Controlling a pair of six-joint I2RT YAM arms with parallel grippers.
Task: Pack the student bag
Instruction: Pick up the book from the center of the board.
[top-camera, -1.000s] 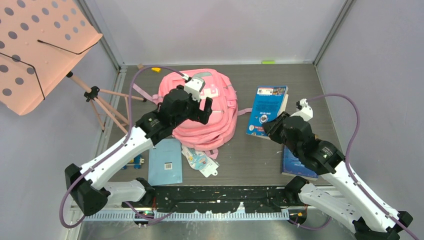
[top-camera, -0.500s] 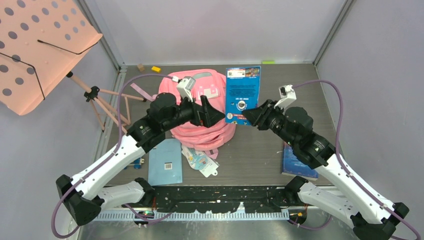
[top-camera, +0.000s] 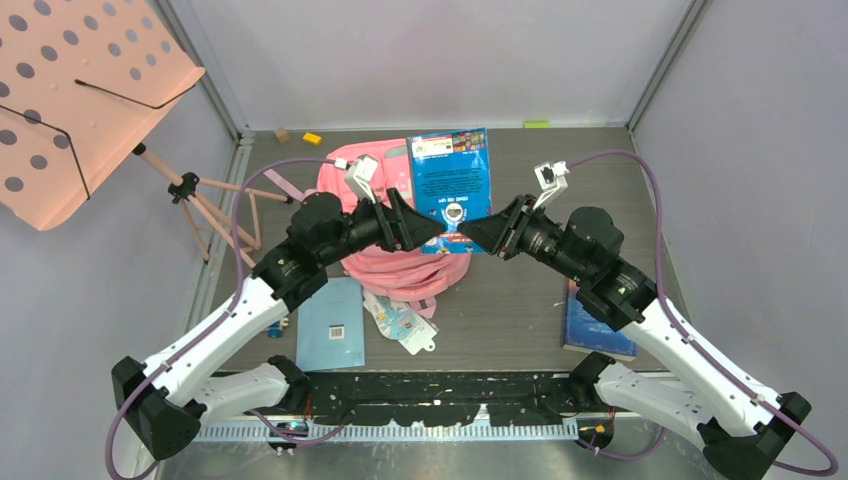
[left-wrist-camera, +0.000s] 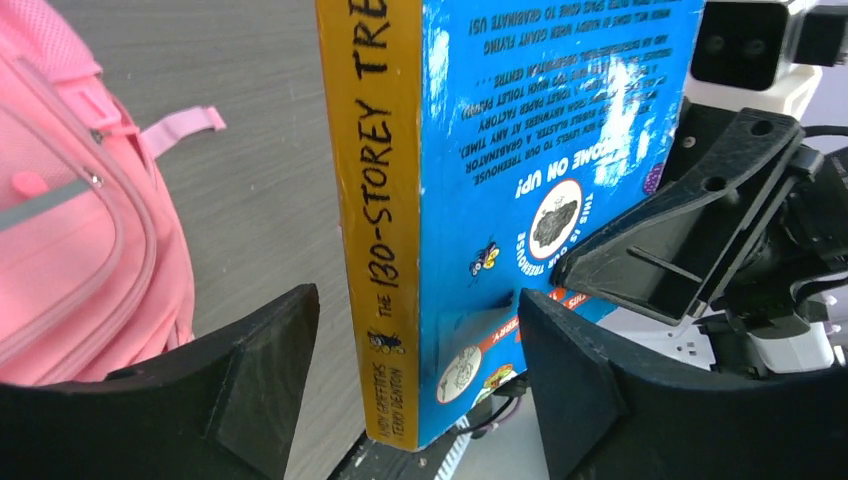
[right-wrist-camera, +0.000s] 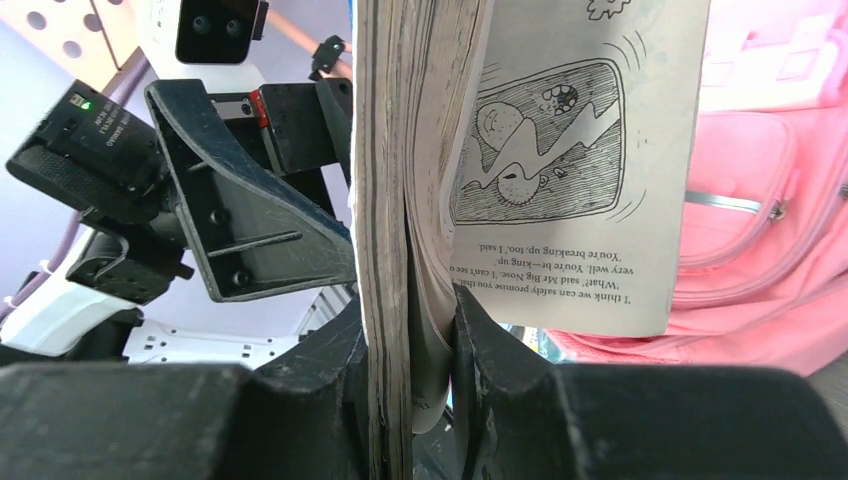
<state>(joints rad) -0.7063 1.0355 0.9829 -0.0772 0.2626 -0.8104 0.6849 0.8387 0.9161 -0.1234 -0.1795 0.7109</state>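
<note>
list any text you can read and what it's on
"THE 130-STOREY TRE", cut off: book spine
"OME ON UP!", upside down: back cover
"You're breaking up, too,' I said.": inside page
Author names and blurb: small, partly legible.

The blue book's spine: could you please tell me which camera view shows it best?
The left wrist view: the blue book stands close, its yellow spine and title legible. Top external shows mainly the cover, small. Right wrist shows page edges clamped in the right hand.
</note>
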